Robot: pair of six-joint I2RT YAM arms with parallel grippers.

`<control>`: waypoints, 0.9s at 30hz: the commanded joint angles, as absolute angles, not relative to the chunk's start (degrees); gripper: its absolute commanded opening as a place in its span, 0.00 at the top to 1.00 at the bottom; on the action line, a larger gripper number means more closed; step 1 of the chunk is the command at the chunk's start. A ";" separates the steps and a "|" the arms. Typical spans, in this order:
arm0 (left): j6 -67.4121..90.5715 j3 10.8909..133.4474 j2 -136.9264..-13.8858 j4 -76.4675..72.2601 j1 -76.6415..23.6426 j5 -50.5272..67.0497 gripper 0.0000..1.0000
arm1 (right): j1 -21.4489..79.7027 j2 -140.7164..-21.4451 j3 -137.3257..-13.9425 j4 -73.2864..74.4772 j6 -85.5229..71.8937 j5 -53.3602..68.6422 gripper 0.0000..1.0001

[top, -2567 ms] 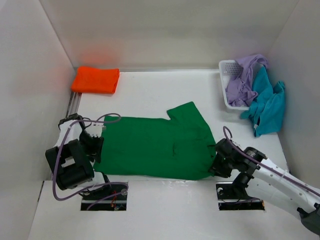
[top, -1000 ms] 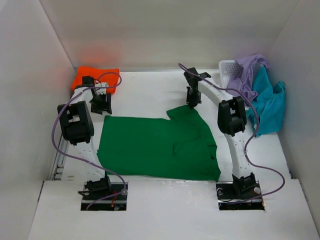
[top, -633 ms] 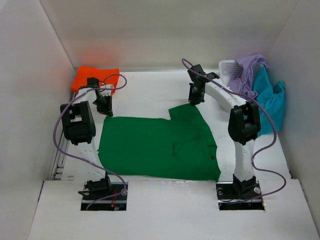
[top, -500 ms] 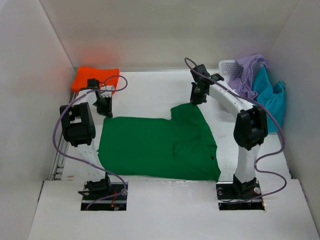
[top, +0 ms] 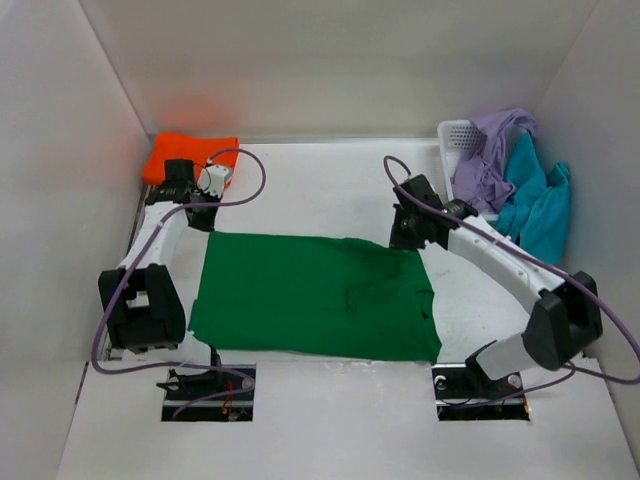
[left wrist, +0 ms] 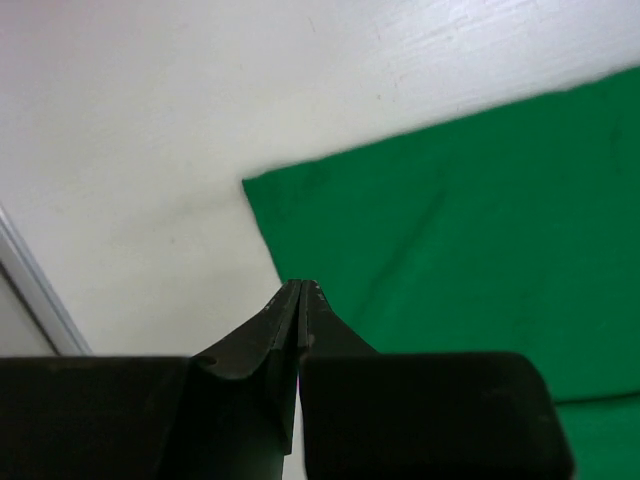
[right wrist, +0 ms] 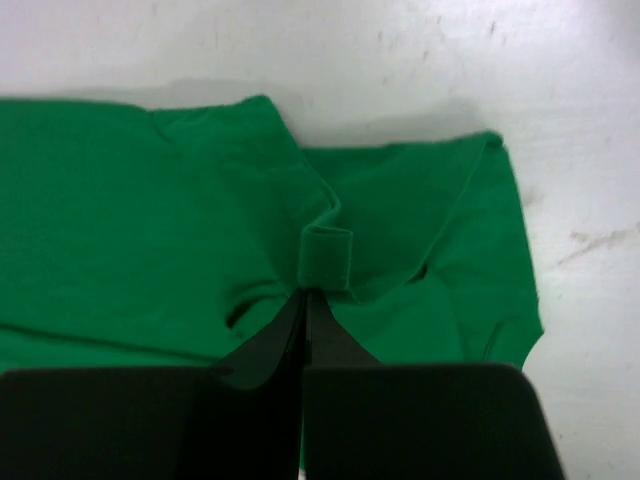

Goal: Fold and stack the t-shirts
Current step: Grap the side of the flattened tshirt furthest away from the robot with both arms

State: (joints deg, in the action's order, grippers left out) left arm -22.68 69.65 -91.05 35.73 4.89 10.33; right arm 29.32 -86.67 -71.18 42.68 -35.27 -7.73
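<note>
The dark green t-shirt (top: 300, 295) lies spread flat in the middle of the table. My right gripper (top: 402, 242) is at its back right corner, shut on a small upright fold of its green cloth (right wrist: 326, 258), with the sleeve turned in over the body. My left gripper (top: 200, 222) hovers at the shirt's back left corner (left wrist: 262, 195); its jaws are pressed together and no cloth shows between them. The orange t-shirt (top: 190, 152) lies folded at the back left. The lavender t-shirt (top: 485, 160) and the teal t-shirt (top: 538, 205) are heaped at the back right.
A white mesh basket (top: 455, 135) at the back right holds the lavender shirt, and the teal one hangs over its side. White walls close the table on three sides. A metal rail (left wrist: 35, 295) runs along the left edge. Purple cables loop off both arms.
The right gripper has pulled the green sleeve from the back in toward the shirt's body, so the back edge is now straight. Both arms' elbows have swung down toward the near edge.
</note>
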 commanded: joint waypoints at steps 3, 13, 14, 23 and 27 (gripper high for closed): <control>-29.88 61.97 -85.43 34.20 4.88 6.16 0.94 | 32.30 -76.21 -60.14 38.77 -42.09 -8.79 1.00; -12.49 73.28 -101.83 27.68 6.64 8.17 0.42 | 35.10 -82.08 -63.54 33.48 -42.36 -7.73 1.00; -12.31 73.56 -102.47 27.86 6.64 8.17 0.42 | 35.28 -82.26 -63.63 33.49 -42.36 -7.73 1.00; -10.81 74.88 -110.30 31.89 5.58 7.65 0.46 | 35.72 -79.64 -61.18 33.84 -43.33 -8.52 1.00; -10.81 75.06 -111.80 33.05 6.81 8.17 0.57 | 35.20 -78.23 -60.47 33.93 -43.51 -8.61 1.00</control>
